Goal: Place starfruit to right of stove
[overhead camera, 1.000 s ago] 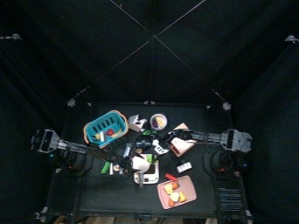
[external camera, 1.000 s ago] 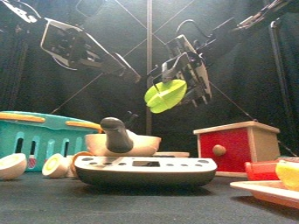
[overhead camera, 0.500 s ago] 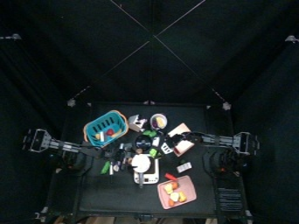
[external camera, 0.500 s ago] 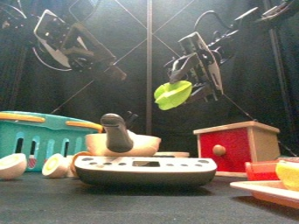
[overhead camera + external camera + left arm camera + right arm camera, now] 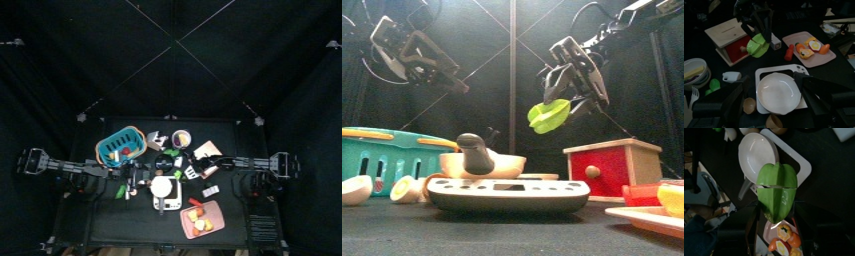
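Carry starfruit (image 5: 548, 115) level toward bare bench (image 5: 396, 232) on right side of stove (image 5: 776, 91); lower slowly; release only once fruit rests beside block, clear of pink tray (image 5: 828, 54) and red box (image 5: 613, 166). Right tool (image 5: 567, 102) closed on starfruit, holding it high over bench. Left tool (image 5: 771, 102) open, gripping nothing, poised up to the left of stove.

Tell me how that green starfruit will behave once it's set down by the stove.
The starfruit looks stiff: it keeps its ridged shape in the right claw. Its glossy skin may be slippery. With those ridges it will probably tip onto a side rather than roll.
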`<act>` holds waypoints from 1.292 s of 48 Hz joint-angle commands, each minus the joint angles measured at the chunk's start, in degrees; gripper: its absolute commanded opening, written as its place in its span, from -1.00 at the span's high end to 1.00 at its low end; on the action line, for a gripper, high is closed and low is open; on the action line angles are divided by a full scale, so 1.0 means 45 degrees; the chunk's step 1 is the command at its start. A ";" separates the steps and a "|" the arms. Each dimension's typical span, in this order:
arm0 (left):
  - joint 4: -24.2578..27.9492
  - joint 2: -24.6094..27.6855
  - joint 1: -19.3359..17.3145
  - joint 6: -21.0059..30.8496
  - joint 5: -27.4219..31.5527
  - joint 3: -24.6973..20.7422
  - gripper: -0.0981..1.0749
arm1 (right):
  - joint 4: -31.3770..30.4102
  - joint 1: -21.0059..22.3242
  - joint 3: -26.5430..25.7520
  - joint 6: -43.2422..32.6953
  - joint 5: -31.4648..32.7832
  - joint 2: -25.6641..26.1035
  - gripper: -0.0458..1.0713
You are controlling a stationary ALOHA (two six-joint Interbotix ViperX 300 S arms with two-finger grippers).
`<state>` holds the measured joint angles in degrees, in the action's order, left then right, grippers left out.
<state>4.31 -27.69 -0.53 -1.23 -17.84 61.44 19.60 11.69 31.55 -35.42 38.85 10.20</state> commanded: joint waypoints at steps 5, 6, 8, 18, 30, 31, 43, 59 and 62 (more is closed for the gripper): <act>-0.0371 -0.0039 -0.0039 -0.0020 -0.0137 -0.0059 -0.90 | -0.3164 -0.0781 -0.0762 -0.2520 0.0820 0.0156 -0.14; -0.0391 -0.0039 -0.0039 -0.0020 -0.0156 -0.0039 -0.90 | -0.3359 -0.0859 -0.0762 -0.2754 0.0820 0.0156 -0.14; -0.0488 -0.0039 -0.0039 -0.0020 -0.0176 0.0020 -0.90 | -0.3770 -0.1055 -0.0742 -0.3145 0.0801 0.0137 -0.14; -0.0684 -0.0039 -0.0039 -0.0020 -0.0449 0.0156 -0.90 | -0.5293 -0.2246 -0.0195 -0.5273 0.0156 -0.0059 -0.14; -0.0742 -0.0020 -0.0059 -0.0020 -0.0508 0.0254 -0.90 | -0.7129 -0.3477 0.0469 -0.8379 0.0000 -0.0215 -0.14; -0.0742 -0.0020 -0.0039 -0.0020 -0.0508 0.0254 -0.90 | -0.7266 -0.3574 0.0508 -0.8633 0.0000 -0.0215 -0.14; -0.0820 0.0117 -0.0039 -0.0020 -0.0508 0.0234 -0.90 | -0.9512 -0.4453 0.1035 -1.1895 -0.0020 -0.0391 -0.14; -0.0801 0.0195 -0.0039 -0.0020 -0.0508 0.0254 -0.90 | -1.1094 -0.5488 0.1094 -1.4688 0.0371 -0.1016 -0.15; -0.0820 0.0195 -0.0039 -0.0020 -0.0508 0.0254 -0.90 | -1.1191 -0.5605 0.1055 -1.4922 0.0547 -0.1172 -0.15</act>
<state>0.70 -26.81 -0.62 -1.23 -19.60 63.28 -29.97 -12.74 37.35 -101.34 40.52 4.57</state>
